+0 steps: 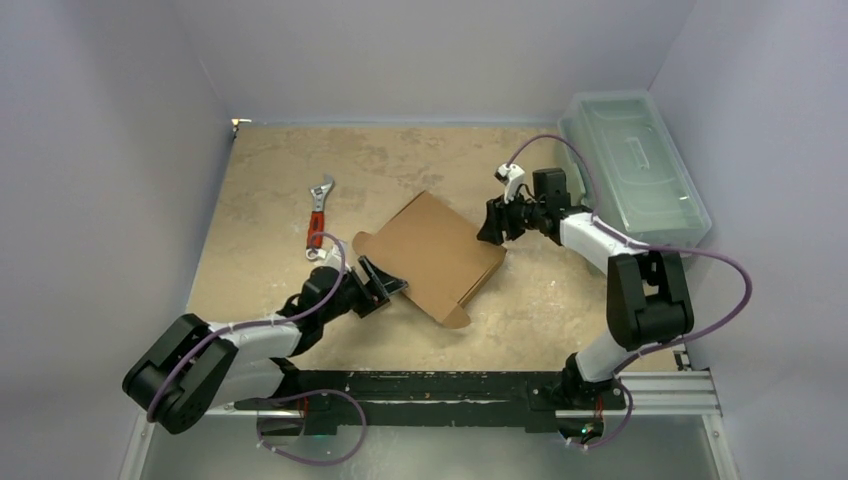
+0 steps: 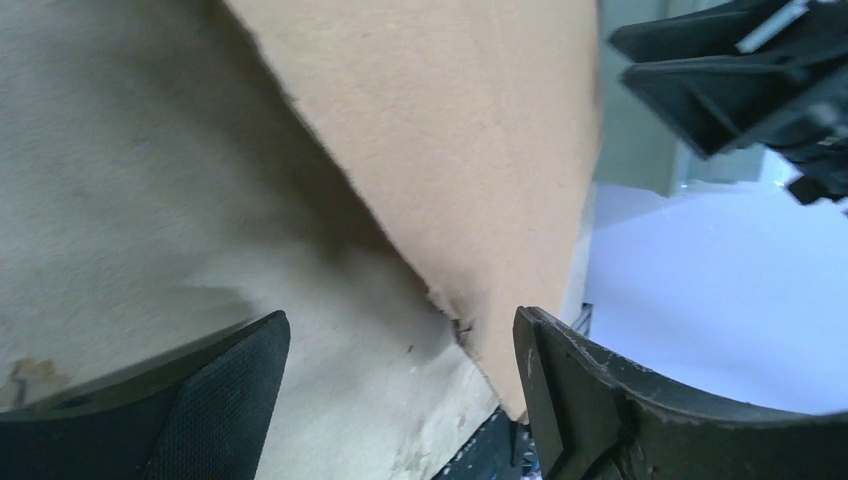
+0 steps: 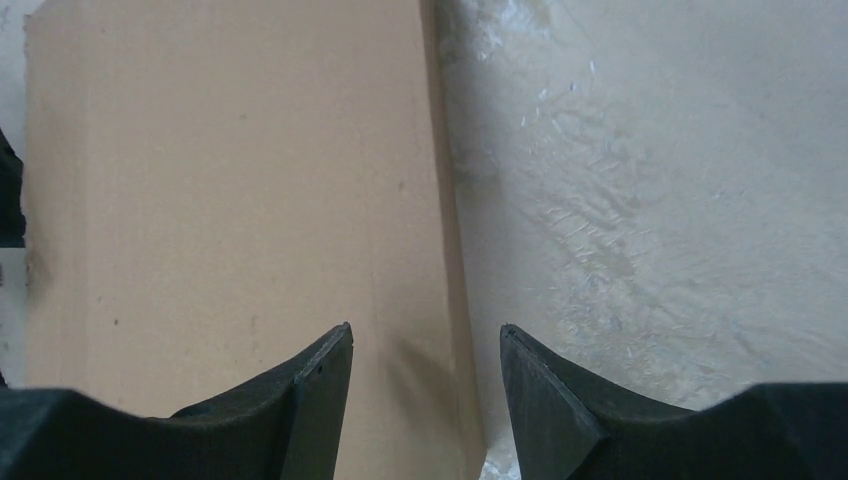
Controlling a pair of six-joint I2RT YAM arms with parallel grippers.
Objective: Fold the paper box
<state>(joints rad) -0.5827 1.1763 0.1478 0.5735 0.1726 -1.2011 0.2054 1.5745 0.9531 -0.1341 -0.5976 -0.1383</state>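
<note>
Paper box (image 1: 430, 255): brown cardboard, folded into a shallow box with lid down, lying mid-frame on table (image 1: 270, 180), set diagonally, small rounded tabs at left and lower corners.

Nearest, lower left of frame: left end effector (image 1: 385, 285), placed at box's lower-left edge. Jaws spread wide. Wrist view: frayed cardboard corner lying in the gap, fingers (image 2: 230, 400) either side, neither seen touching it.

Further up, right of centre: right end effector (image 1: 492, 225), placed at box's upper-right corner. Jaws apart, nothing clamped. Wrist view: fingers (image 3: 320, 400) straddling box's long edge, one over cardboard, other over bare table. Contact with cardboard not determinable.

Left of box, at similar depth: red-handled adjustable wrench (image 1: 318, 215), flat on table, near box's left corner, not touching.

Farthest, upper right of frame: translucent pale-green lidded plastic bin (image 1: 635, 165), beside right wall, well apart from box.
</note>
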